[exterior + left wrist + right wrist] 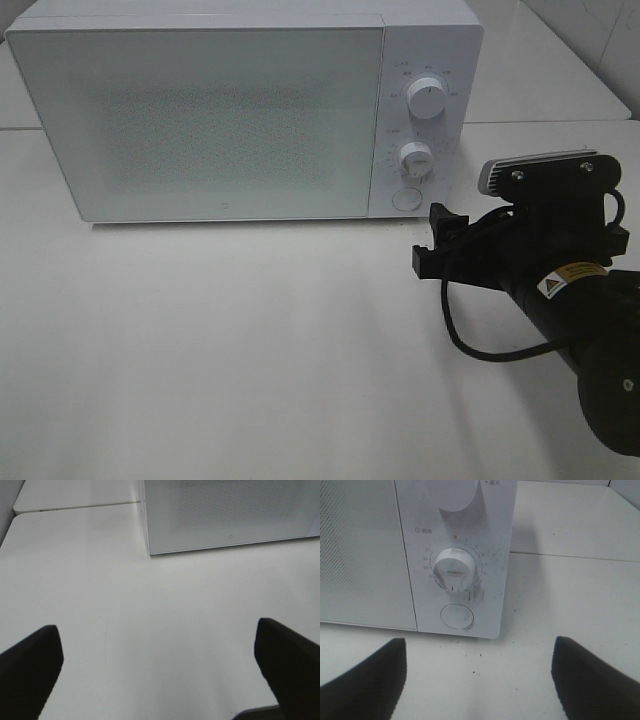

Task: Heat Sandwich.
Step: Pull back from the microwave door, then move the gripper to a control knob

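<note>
Item one: white microwave, door shut, at the far side of the table. Its right panel carries an upper knob, a lower knob and a round button.

Item two: right gripper, jaws apart and empty, near that panel, on its near right.

Item three: left gripper, jaws spread wide, holding nothing, over the table on the near side of the microwave's left end.

Sandwich: we find it in no view.
</note>
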Tool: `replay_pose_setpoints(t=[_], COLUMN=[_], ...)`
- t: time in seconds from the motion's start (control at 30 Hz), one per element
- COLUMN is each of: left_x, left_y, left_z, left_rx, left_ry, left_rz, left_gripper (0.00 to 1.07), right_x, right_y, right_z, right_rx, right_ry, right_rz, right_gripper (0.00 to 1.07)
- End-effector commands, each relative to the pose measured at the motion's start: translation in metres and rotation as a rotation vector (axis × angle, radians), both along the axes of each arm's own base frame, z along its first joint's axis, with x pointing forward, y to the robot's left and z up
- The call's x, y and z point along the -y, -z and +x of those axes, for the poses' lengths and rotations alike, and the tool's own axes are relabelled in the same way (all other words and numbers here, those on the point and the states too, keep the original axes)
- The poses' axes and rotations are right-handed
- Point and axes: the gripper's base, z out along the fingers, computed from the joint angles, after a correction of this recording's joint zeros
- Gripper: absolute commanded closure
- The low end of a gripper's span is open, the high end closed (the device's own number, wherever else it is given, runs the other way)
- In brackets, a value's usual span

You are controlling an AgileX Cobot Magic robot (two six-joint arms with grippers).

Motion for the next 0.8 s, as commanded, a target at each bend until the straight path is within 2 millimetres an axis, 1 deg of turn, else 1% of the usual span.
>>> replay_pose_setpoints(t=[0.03, 0.13, 0.17, 0.27, 0.33, 0.5, 0.57, 0.6, 0.7, 0.8], left_x=[0.001, 0.001, 0.001, 0.001, 0.001, 0.001, 0.001, 0.001, 0.001, 0.001], left_y=[0.0, 0.0, 0.0, 0.0, 0.0, 0.0, 0.0, 0.0, 0.0, 0.0], left_z=[-0.004, -0.004, -0.004, -0.004, -0.004, -0.004, -0.004, -0.004, -0.004, -0.004], left_rx=[0.03, 0.03, 0.03, 0.03, 0.03, 0.03, 0.03, 0.03, 0.03, 0.03], left_ry=[-0.001, -0.001, -0.001, -0.001, -0.001, -0.001, -0.001, -0.001, -0.001, -0.001], left_rz=[-0.009, -0.009, -0.009, -0.009, -0.009, -0.009, -0.009, -0.009, -0.009, -0.009], left_gripper=[0.05, 0.05, 0.05, 0.05, 0.05, 0.05, 0.05, 0.05, 0.05, 0.05], right_x=[-0.004, -0.007, -0.007, -0.009, -0.01, -0.019, -0.024, -0.024, -0.024, -0.024], right_y=[-0.01, -0.011, -0.01, -0.003, -0.003, 0.002, 0.007, 0.007, 0.011, 0.012], right_z=[0.006, 0.01, 0.017, 0.029, 0.032, 0.042, 0.049, 0.049, 0.059, 0.064], right_rx=[0.087, 0.097, 0.102, 0.096, 0.097, 0.103, 0.098, 0.098, 0.099, 0.097], right_ry=[0.0, 0.004, 0.013, 0.015, 0.016, 0.009, 0.009, 0.009, 0.025, 0.037], right_rz=[0.016, 0.022, 0.022, 0.009, 0.008, 0.01, 0.006, 0.006, 0.028, 0.049], right_gripper=[0.31, 0.31, 0.31, 0.31, 0.31, 0.31, 0.31, 0.31, 0.31, 0.31])
